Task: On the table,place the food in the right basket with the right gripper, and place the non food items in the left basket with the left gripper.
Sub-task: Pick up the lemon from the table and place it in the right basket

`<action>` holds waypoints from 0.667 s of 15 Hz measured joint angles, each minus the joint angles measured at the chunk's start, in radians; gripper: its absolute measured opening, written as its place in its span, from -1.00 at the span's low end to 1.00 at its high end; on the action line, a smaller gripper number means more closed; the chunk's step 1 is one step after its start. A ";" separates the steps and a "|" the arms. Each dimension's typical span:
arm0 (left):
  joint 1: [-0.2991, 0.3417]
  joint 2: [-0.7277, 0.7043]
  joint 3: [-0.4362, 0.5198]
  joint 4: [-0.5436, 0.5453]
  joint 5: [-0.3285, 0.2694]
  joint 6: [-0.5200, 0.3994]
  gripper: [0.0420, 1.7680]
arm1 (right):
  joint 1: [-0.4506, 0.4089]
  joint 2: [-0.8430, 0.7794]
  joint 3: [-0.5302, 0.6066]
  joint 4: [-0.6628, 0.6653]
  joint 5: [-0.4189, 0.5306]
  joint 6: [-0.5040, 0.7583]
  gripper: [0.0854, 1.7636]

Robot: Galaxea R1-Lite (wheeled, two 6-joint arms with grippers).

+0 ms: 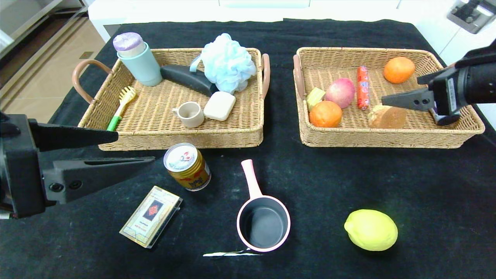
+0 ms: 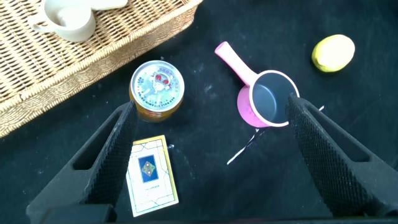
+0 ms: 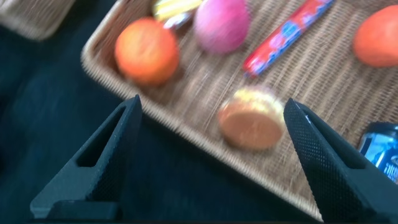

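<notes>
On the black table (image 1: 426, 193) stand a gold can (image 1: 187, 166), a cream card box (image 1: 151, 216), a pink saucepan (image 1: 263, 221) and a yellow lemon (image 1: 371, 229). The brown bread bun and the orange-red sausage (image 1: 362, 93) lie in the right basket (image 1: 387, 141). My right gripper (image 1: 403, 91) hangs open and empty over that basket's front right part, with the bun (image 3: 252, 124) just beyond its fingertips. My left gripper (image 1: 135, 147) is open and empty above the table in front of the left basket (image 1: 170, 139), over the can (image 2: 157, 87) and box (image 2: 151, 175).
The left basket holds a teal cup (image 1: 141, 64), a blue bath pouf (image 1: 228, 62), a dark grey object (image 1: 186, 77), a cream soap (image 1: 219, 105), a small mug (image 1: 190, 114) and a brush (image 1: 122, 104). Two oranges (image 1: 325, 113), a pink fruit (image 1: 340, 92) and a blue can (image 3: 380, 149) share the right basket.
</notes>
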 joint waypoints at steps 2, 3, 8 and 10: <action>0.000 -0.002 0.000 0.000 0.000 0.000 0.94 | 0.007 -0.050 0.018 0.096 0.040 -0.050 0.90; 0.000 -0.003 0.000 0.000 0.000 0.000 0.94 | 0.010 -0.070 0.022 0.144 0.059 -0.073 0.90; 0.000 -0.004 -0.001 0.000 0.000 0.000 0.94 | 0.029 -0.114 0.077 0.238 0.103 -0.104 0.92; 0.000 -0.003 0.000 0.000 0.000 0.000 0.94 | 0.057 -0.129 0.134 0.237 0.102 -0.117 0.92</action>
